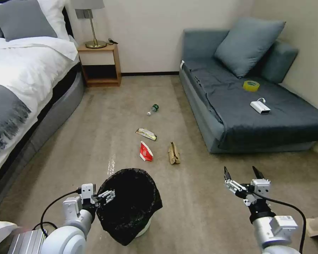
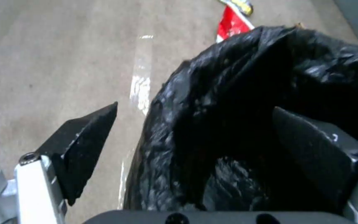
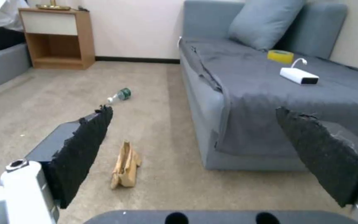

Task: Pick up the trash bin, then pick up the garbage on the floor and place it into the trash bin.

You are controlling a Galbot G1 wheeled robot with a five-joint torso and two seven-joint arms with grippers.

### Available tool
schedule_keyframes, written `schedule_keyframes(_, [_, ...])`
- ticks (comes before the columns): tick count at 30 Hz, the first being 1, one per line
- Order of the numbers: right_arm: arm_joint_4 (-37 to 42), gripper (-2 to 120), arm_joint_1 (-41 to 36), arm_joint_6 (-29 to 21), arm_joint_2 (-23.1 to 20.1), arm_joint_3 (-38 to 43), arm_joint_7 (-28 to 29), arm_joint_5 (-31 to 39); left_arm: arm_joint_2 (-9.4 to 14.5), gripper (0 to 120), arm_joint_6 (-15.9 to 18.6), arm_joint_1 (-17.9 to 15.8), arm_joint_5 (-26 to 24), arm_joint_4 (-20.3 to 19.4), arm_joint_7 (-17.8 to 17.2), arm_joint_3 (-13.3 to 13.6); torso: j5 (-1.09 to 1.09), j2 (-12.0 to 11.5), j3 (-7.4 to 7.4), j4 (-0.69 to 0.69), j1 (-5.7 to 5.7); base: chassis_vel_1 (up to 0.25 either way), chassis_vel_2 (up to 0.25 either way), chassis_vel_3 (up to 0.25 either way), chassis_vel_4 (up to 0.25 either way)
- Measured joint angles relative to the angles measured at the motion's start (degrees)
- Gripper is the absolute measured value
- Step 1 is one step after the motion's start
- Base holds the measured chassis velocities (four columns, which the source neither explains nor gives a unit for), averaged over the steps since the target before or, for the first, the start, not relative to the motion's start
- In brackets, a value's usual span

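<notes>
The trash bin (image 1: 130, 203), white with a black bag over its rim, stands on the carpet just before me. My left gripper (image 1: 107, 195) is open at the bin's near left rim. In the left wrist view, one of the left gripper's (image 2: 195, 107) fingers (image 2: 84, 146) is outside the bag (image 2: 228, 93) and the other is inside. The garbage lies beyond: a red-and-white packet (image 1: 146, 152), a brown paper bag (image 1: 174, 153), a gold-green wrapper (image 1: 146, 133) and a small bottle (image 1: 153, 109). My right gripper (image 1: 243, 174) hangs open and empty, right of the bin. It (image 3: 192, 110) faces the paper bag (image 3: 126, 165).
A bed (image 1: 21, 88) runs along the left, with a nightstand (image 1: 99, 65) and lamp at the back. A grey sofa (image 1: 251, 106) on the right holds a yellow tape roll (image 1: 251, 85), a white charger (image 1: 260, 107) and a cushion. Carpet lies between them.
</notes>
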Motion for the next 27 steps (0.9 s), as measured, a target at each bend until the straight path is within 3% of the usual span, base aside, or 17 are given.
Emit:
schedule_keyframes(7, [-0.7, 100, 0.6, 0.4, -0.6, -0.1, 0.9, 0.5, -0.4, 98, 1.9, 0.1, -4.0, 0.1, -2.0, -0.3, 0.0, 0.0, 0.0, 0.0, 0.0, 0.0, 0.0, 0.0, 0.0])
schedule_keyframes(16, [-2.0, 100, 1.7, 0.8, -0.7, -0.2, 1.5, 1.1, -0.6, 68, 2.2, -0.2, -5.5, 2.8, -2.0, -0.3, 0.0, 0.0, 0.0, 0.0, 0.0, 0.0, 0.0, 0.0, 0.0])
schedule_keyframes(18, [-2.5, 100, 2.1, 1.0, -0.5, -0.3, 1.6, 1.1, -0.4, 56, 1.9, -0.6, -5.6, 3.6, -1.5, -0.2, 0.0, 0.0, 0.0, 0.0, 0.0, 0.0, 0.0, 0.0, 0.0])
schedule_keyframes(25, [-3.3, 100, 2.8, 1.3, 0.0, -0.5, 1.6, 1.0, 0.0, 36, 1.1, -1.1, -5.8, 4.9, -0.6, 0.0, 0.0, 0.0, 0.0, 0.0, 0.0, 0.0, 0.0, 0.0, 0.0])
schedule_keyframes(27, [-3.6, 100, 3.2, 1.3, 0.2, -0.5, 1.8, 1.0, 0.1, 23, 0.4, -1.3, -5.9, 5.4, 0.0, 0.0, -0.01, 0.0, 0.0, 0.0, 0.0, 0.0, 0.0, 0.0, 0.0])
